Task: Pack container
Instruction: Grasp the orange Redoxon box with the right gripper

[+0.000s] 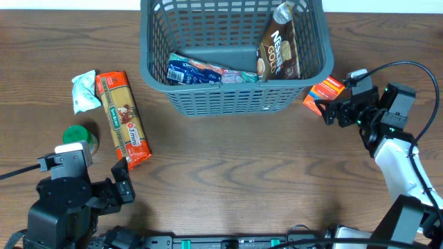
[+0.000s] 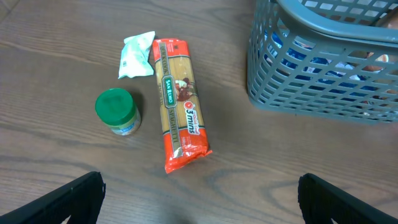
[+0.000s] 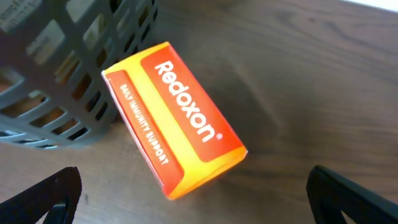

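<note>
Grey lattice basket [image 1: 235, 97] sits at the far middle of the table [image 1: 228, 173], holding a blue packet [image 1: 201, 70] and a coffee pouch [image 1: 279, 52]. An orange box [image 1: 325, 91] lies at its right corner, with the right gripper [image 1: 332, 111] just beside it. Pasta [image 1: 123, 121], sachet [image 1: 84, 91] and jar [image 1: 82, 137] lie left, near the left gripper [image 1: 123, 181].

Left wrist: the jaws are spread and empty, with the pasta ahead.

Right wrist: the jaws are released and wide. The box seems to touch the basket wall, though shadow hides any gap.

The step is probably reaching for the box. Next: descend, clamp its narrow sides, then lift over the rim.
</note>
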